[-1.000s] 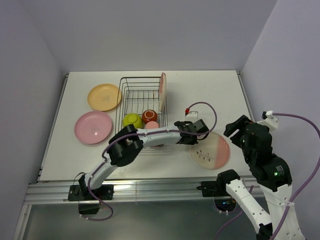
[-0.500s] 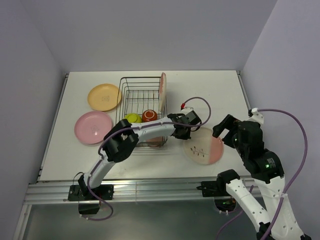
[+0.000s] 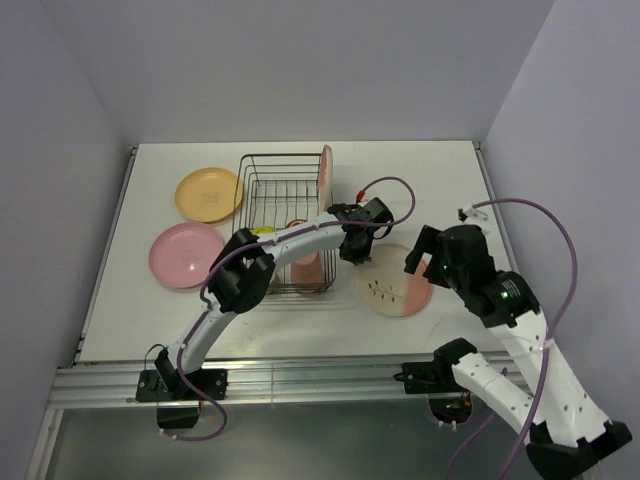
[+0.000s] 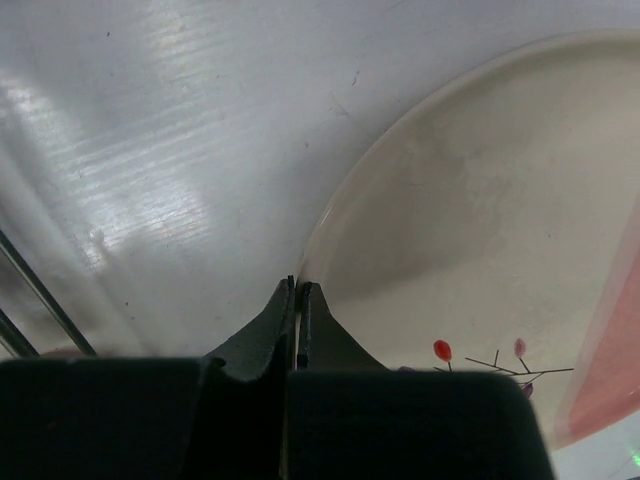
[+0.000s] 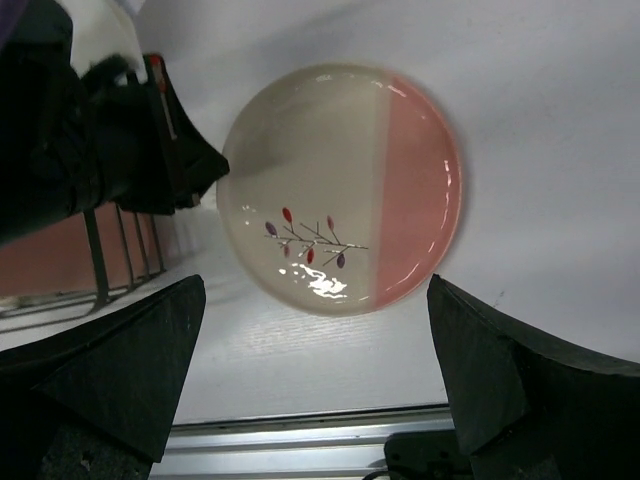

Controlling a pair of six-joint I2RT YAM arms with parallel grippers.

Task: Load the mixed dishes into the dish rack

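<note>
Twig plate (image 3: 392,290) slid left, left claw (image 4: 297,287) closed

Rack (image 3: 285,195) mid-table (image 3: 420,180), upright plate (image 3: 326,172) against its right side. Yellow plate (image 3: 208,193) and pink plate (image 3: 186,254) flat left of rack, apart. Left arm crosses rack's middle (hides most contents; bit of green bowl (image 3: 262,233) and salmon cup (image 3: 305,264) show). Left gripper (image 3: 352,255) at twig plate (image 3: 392,290) left rim. Right gripper (image 3: 424,262) over its right edge
</note>
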